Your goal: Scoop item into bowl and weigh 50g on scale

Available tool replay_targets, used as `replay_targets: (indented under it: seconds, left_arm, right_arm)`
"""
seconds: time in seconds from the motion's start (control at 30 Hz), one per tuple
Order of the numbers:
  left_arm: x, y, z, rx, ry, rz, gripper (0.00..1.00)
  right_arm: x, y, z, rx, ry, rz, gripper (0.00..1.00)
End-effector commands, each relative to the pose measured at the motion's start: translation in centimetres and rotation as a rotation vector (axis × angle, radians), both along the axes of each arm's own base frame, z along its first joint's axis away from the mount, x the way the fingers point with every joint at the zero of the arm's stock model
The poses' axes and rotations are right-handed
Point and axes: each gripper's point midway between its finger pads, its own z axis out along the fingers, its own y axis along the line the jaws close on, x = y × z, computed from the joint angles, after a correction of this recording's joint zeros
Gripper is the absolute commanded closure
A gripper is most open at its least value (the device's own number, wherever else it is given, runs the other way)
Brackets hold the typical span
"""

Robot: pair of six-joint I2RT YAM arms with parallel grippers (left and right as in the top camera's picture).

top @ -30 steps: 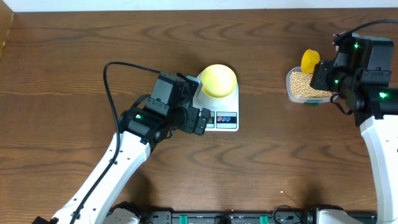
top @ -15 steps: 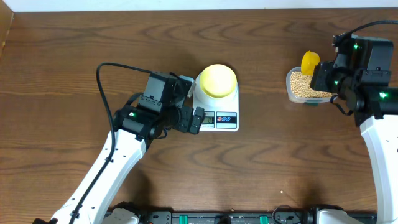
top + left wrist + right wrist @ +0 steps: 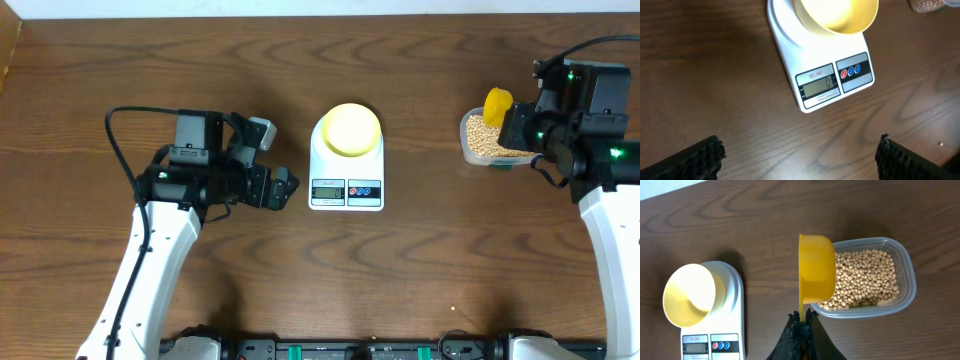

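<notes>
Scale (image 3: 346, 190) stands clear as the left claw (image 3: 275, 158), fingers spread wide and empty, draws back to the left across the tabletop (image 3: 420, 270), having hovered right at the display a second ago. The pale bowl (image 3: 349, 128) sits on the platform, empty, and the readout appears to show zero, so weighing looks ready to start. At the right, nothing has shifted: the right claw (image 3: 801, 322) stays clenched on the handle of the yellow scoop (image 3: 816, 267), held on edge above the left end of the tub (image 3: 905, 275). The beans (image 3: 865, 277) lie in that tub, well apart from the bowl; none has reached it yet.
</notes>
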Motion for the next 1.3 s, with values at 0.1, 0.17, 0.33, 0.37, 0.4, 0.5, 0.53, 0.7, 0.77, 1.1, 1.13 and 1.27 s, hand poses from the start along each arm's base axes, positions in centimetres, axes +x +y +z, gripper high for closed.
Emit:
replay_targets:
  seconds: [0.1, 0.17, 0.33, 0.37, 0.4, 0.5, 0.53, 0.7, 0.77, 1.1, 1.13, 1.27]
  left_arm:
    - [-2.2, -4.1, 0.0, -0.018, 0.006, -0.167, 0.02]
    - [-2.1, -4.6, -0.2, 0.012, 0.008, -0.143, 0.01]
    - [-0.8, -5.1, 0.2, 0.024, -0.035, -0.085, 0.02]
    - [-0.8, -5.5, 0.3, 0.021, -0.045, -0.096, 0.02]
    - [-0.8, -5.7, 0.4, 0.019, -0.052, -0.103, 0.02]
    - [-1.0, -6.4, 0.5, 0.017, -0.060, -0.123, 0.02]
    - [-1.0, -6.4, 0.5, 0.017, -0.060, -0.123, 0.02]
    - [-0.9, -6.2, 0.4, 0.026, -0.063, -0.117, 0.02]
    - [-0.9, -6.2, 0.5, 0.026, -0.063, -0.118, 0.02]
    - [-0.9, -6.2, 0.4, 0.026, -0.062, -0.118, 0.02]
    - [-0.9, -6.2, 0.4, 0.026, -0.062, -0.118, 0.02]
    - [-0.9, -6.2, 0.4, 0.026, -0.062, -0.118, 0.02]
  right_arm:
    - [0.6, -0.2, 1.0, -0.013, -0.033, 0.003, 0.99]
    - [0.7, -0.2, 1.1, -0.013, -0.040, 0.003, 0.99]
    - [0.8, -0.2, 1.2, -0.013, -0.041, 0.003, 0.99]
    - [0.7, -0.2, 1.1, -0.013, -0.040, 0.003, 0.99]
    - [0.7, -0.2, 1.1, -0.013, -0.040, 0.003, 0.99]
    - [0.7, -0.2, 1.1, -0.013, -0.040, 0.003, 0.99]
    - [0.7, -0.2, 1.1, -0.013, -0.040, 0.003, 0.99]
    - [0.7, -0.2, 1.1, -0.013, -0.039, 0.003, 0.99]
    - [0.7, -0.2, 1.1, -0.013, -0.037, 0.003, 0.99]
    - [0.8, -0.2, 1.2, -0.031, -0.049, 0.021, 0.99]
    - [0.9, -0.2, 1.3, -0.045, -0.056, 0.036, 0.99]
    - [0.5, -0.2, 0.9, -0.048, -0.034, 0.042, 0.99]
